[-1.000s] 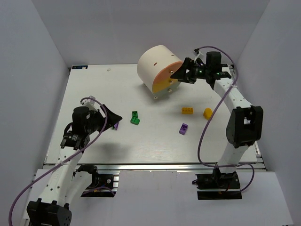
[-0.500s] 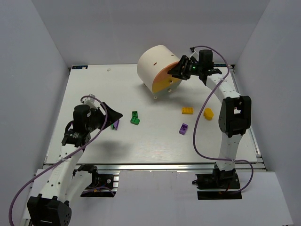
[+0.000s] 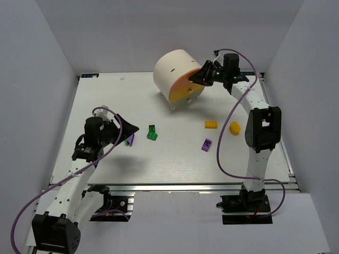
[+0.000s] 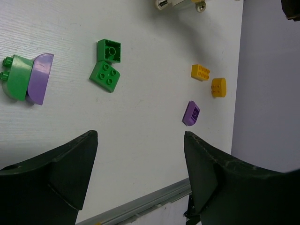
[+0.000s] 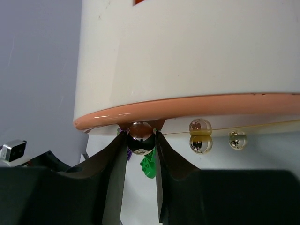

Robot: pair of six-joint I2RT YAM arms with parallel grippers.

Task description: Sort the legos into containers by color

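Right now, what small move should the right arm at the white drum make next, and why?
Probably a short pull straight back. The right gripper has its jaws pinched on a metal knob of the closed-looking drum, and legos such as the purple brick lie unsorted on the table.

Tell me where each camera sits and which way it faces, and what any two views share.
Top external: fixed above and behind the arm bases, looking down on the table; both arms show, with the white drum at the far side.
Left wrist: on the left arm, looking across the table past the open left gripper at the legos, two green bricks among them.
Right wrist: on the right arm, close against the drum's face; the right gripper clamps a metal knob.
Shared: the top and left wrist views both show the green bricks; the top and right wrist views both show the drum.
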